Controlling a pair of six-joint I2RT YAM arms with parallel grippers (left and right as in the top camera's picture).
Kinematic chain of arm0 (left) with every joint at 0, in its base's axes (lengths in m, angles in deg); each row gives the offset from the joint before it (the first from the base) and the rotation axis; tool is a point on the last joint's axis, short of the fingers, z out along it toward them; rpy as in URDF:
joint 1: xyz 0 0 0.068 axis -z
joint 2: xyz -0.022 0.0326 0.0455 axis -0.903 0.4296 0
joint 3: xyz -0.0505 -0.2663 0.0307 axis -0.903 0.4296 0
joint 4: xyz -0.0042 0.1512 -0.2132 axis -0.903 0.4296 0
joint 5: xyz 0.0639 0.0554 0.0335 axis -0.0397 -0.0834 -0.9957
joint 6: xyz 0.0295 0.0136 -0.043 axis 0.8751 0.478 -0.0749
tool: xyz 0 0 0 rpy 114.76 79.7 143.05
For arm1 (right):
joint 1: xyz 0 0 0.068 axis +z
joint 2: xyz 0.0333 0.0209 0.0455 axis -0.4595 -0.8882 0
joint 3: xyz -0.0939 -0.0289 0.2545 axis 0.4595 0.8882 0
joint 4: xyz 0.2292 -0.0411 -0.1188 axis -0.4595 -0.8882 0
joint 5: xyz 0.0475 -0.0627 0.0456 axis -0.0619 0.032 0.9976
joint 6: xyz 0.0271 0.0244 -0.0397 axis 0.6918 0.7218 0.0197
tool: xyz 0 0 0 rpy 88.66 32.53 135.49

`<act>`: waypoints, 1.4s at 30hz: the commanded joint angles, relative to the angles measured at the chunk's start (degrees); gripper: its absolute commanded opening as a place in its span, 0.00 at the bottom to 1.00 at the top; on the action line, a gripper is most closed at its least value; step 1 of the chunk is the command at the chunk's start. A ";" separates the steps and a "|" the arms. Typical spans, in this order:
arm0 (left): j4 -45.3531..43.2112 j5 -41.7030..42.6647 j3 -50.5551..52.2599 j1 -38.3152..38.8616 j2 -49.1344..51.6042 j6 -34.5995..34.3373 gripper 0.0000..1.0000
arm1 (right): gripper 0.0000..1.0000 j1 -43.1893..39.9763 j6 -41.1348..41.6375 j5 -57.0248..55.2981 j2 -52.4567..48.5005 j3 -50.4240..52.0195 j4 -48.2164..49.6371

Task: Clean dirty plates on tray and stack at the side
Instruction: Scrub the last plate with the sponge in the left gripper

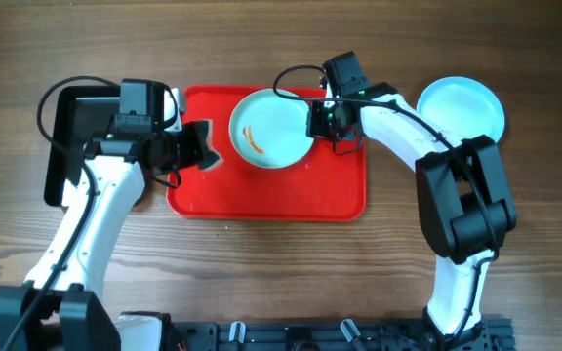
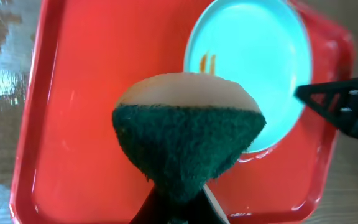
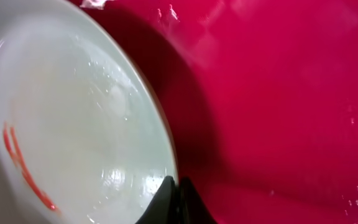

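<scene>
A pale plate with orange smears sits tilted on the red tray. My right gripper is shut on the plate's right rim; the right wrist view shows its fingers pinching the rim of the plate above the tray. My left gripper is shut on a green and tan sponge and holds it over the tray's left part, left of the plate. Clean plates lie off the tray at the right; I cannot tell how many.
A black glossy tray lies left of the red tray, under my left arm. The wooden table surrounds both. The right gripper's fingertip shows in the left wrist view.
</scene>
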 commanded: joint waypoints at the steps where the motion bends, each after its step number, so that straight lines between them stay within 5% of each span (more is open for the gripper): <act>1: 0.96 -3.30 3.30 0.20 4.76 0.87 0.04 | 0.04 -0.02 -3.98 -0.59 1.29 -0.35 -2.86; 10: -0.28 -4.04 4.33 0.20 11.72 0.70 0.04 | 0.04 3.58 -13.64 -0.35 1.29 -0.35 -9.57; 18: -1.03 -12.46 4.94 0.20 11.74 0.66 0.04 | 0.04 7.26 -11.61 -3.61 1.29 -0.33 -12.02; 33: -7.65 -11.41 5.49 0.20 16.81 0.85 0.04 | 0.04 7.28 -10.99 -3.39 1.29 -0.33 -13.18; 42: 0.24 4.04 -0.11 0.22 6.34 -0.98 0.04 | 0.04 7.28 -10.95 -1.99 1.29 -0.33 -12.09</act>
